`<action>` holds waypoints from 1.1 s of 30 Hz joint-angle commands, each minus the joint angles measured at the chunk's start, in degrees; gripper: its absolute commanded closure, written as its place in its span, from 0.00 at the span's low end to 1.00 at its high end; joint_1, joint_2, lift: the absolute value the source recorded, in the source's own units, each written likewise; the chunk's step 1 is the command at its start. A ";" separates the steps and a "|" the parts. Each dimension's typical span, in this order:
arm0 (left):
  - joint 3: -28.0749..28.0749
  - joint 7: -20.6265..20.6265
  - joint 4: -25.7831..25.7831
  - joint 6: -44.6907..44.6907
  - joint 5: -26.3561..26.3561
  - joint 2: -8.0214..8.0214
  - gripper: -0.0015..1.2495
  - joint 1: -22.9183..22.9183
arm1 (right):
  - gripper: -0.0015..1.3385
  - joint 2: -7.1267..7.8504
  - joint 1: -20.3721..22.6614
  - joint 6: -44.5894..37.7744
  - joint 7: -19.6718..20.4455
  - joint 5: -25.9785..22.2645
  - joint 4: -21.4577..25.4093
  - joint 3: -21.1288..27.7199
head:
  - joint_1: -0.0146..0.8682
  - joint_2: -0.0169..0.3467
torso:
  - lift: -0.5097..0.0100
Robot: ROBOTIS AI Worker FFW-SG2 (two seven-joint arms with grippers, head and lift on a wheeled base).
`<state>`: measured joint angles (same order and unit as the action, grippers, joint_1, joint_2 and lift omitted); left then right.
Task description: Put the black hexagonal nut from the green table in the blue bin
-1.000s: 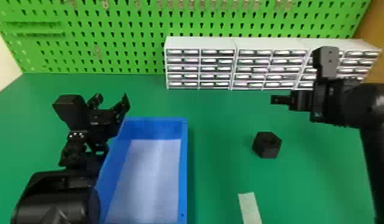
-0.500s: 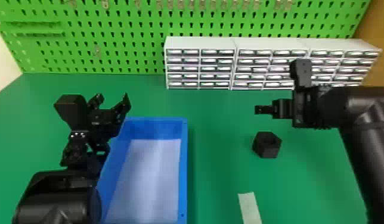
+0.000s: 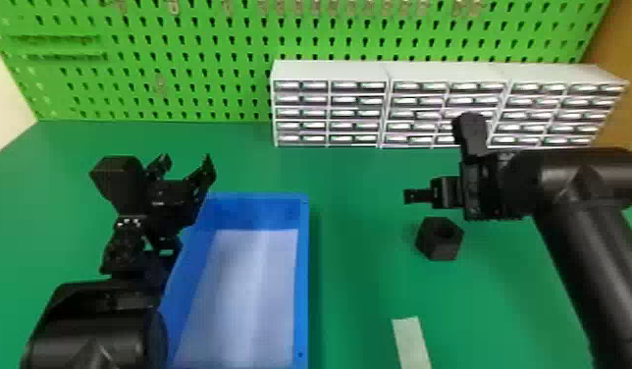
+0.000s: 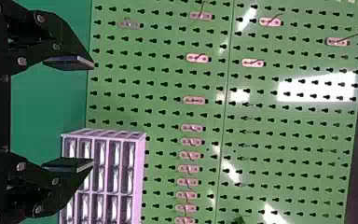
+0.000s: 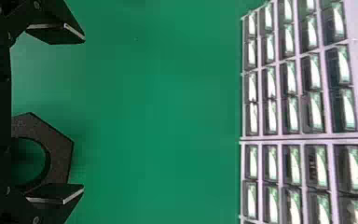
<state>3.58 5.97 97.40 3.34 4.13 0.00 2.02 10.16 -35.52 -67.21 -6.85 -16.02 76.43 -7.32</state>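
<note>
The black hexagonal nut [image 3: 438, 239] lies on the green table [image 3: 359, 275], right of the blue bin [image 3: 303, 275]. My right gripper [image 3: 413, 196] is above and just behind the nut in the head view. In the right wrist view my right gripper [image 5: 84, 114] stands open, and part of the nut [image 5: 61, 148] shows beyond its fingers, partly hidden by one of them. My left gripper [image 3: 187, 164] is at the bin's far left corner; in the left wrist view the left gripper [image 4: 93, 114] is open with nothing between its fingers.
White drawer cabinets [image 3: 329, 71] stand along the back of the table, before a green pegboard [image 3: 192, 64]. A pale strip [image 3: 411, 343] lies on the table between the bin and the right arm.
My right gripper has moved left and come nearer to the nut. The left arm has barely moved, and both nut and bin are where they were.
</note>
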 commanded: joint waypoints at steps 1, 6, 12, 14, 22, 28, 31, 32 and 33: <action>0.02 0.01 -0.02 0.00 0.00 0.15 0.41 0.00 | 0.13 -0.67 -0.08 -0.02 0.00 0.55 -1.99 -0.32 | 0.79 0.19 | 0.79; -0.07 0.01 -0.11 -0.17 0.00 0.15 0.41 0.09 | 0.13 -0.76 -0.43 0.33 0.00 0.82 -4.19 -1.11 | 0.79 0.19 | 0.79; -0.07 -0.08 -0.19 -0.35 0.00 0.15 0.41 0.18 | 0.13 -0.32 -0.52 1.82 -1.41 0.73 -6.30 -1.99 | 0.79 0.19 | 0.79; -0.07 -0.08 -0.19 -0.35 0.00 0.15 0.41 0.18 | 0.13 -0.32 -0.43 2.26 -1.58 0.99 -6.74 -1.99 | 0.79 0.19 | 0.79; -0.24 -0.17 -0.28 -0.53 0.00 0.15 0.41 0.26 | 0.13 -0.32 -0.43 3.49 -2.37 1.26 -8.58 -2.43 | 0.79 0.19 | 0.79; -0.24 -0.26 -0.28 -0.53 0.00 0.15 0.41 0.26 | 0.13 -0.49 -0.43 4.46 -2.73 1.35 -9.46 -2.43 | 0.79 0.19 | 0.79; -0.24 -0.35 -0.28 -0.61 0.00 0.15 0.41 0.35 | 0.13 -0.58 -0.34 4.63 -2.81 1.35 -9.99 -2.52 | 0.79 0.19 | 0.79; -0.24 -0.35 -0.37 -0.61 0.00 0.15 0.41 0.35 | 0.13 -0.67 -0.34 4.72 -2.81 1.43 -10.16 -2.52 | 0.79 0.19 | 0.79; -0.24 -0.35 -0.37 -0.70 0.00 0.15 0.41 0.35 | 0.13 -0.76 -0.34 4.90 -2.81 1.52 -10.34 -2.61 | 0.79 0.19 | 0.79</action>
<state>3.35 5.66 97.11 2.76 4.13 0.00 2.34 9.61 -35.90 -62.73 -9.64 -14.66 66.74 -9.78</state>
